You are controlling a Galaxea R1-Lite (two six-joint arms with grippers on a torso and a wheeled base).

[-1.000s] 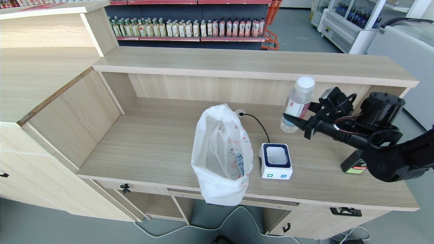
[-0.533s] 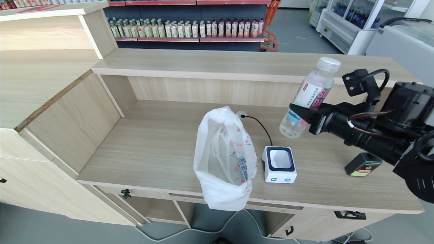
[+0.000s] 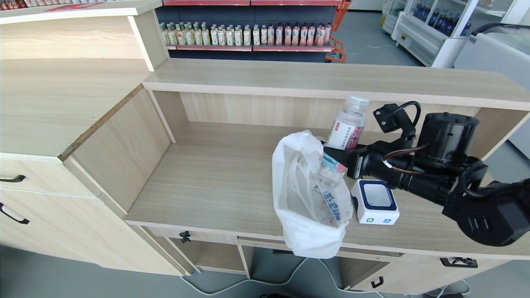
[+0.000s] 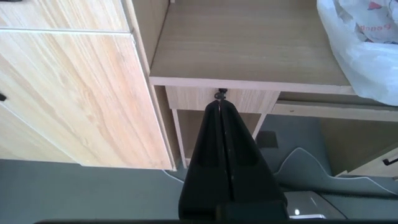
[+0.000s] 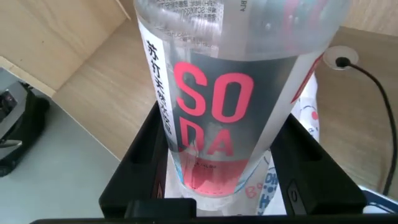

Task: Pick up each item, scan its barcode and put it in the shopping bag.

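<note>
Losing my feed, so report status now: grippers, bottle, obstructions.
Right gripper shut on soda bottle, near upright. Its base at shopping bag mouth. Left gripper shut, empty, above counter edge. Scanner beside bag, not blocking.

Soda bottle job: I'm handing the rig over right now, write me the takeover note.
Right hand: shut on the soda bottle, held upright with its base at the mouth of the shopping bag.
Left hand: shut, empty, raised by the counter's front edge.
The scanner stands beside the bag on the counter.
Done: bottle picked up and brought to the bag; scan cannot be confirmed.
Left: lower it in, release.
</note>
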